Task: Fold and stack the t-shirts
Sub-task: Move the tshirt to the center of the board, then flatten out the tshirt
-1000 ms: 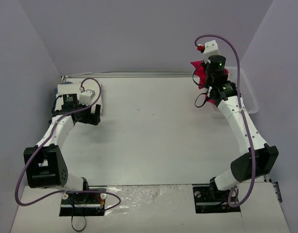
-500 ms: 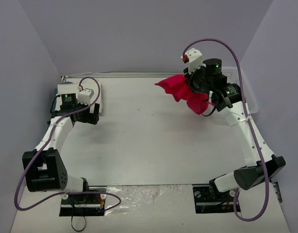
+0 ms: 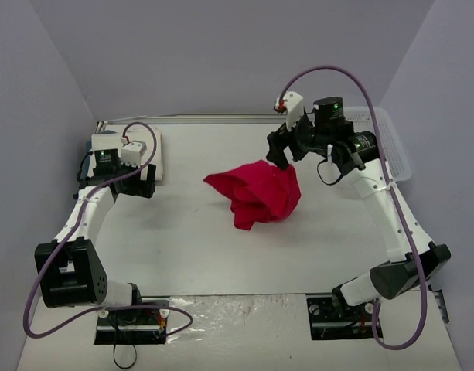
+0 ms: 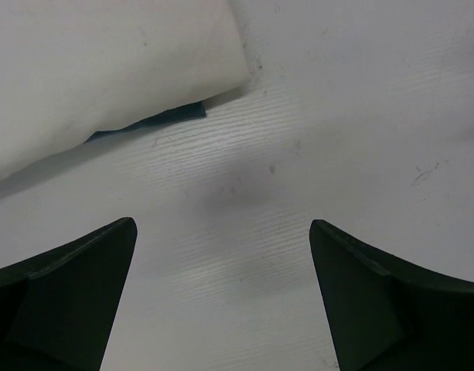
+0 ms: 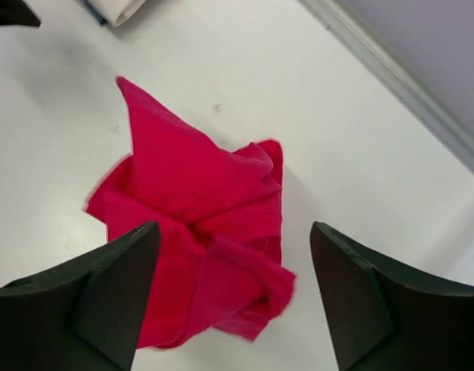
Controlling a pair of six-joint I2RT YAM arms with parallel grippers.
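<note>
The red t-shirt point(image 3: 256, 195) is lying in a crumpled heap around the middle of the table point(image 3: 182, 247) — not folded at all. Over at the far left, the left hand point(image 4: 221, 224) sits low with its fingers apart and nothing between them, just beside the folded white t-shirt point(image 4: 105, 69). The right hand point(image 5: 233, 228) hangs above the red one's far right edge — fingers spread, empty.

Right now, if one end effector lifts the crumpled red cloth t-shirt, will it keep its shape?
Probably not: the crumpled red cloth t-shirt lies in loose soft folds, so it would likely droop and unfurl. Pushed, it would probably bunch and drag, not roll.
</note>
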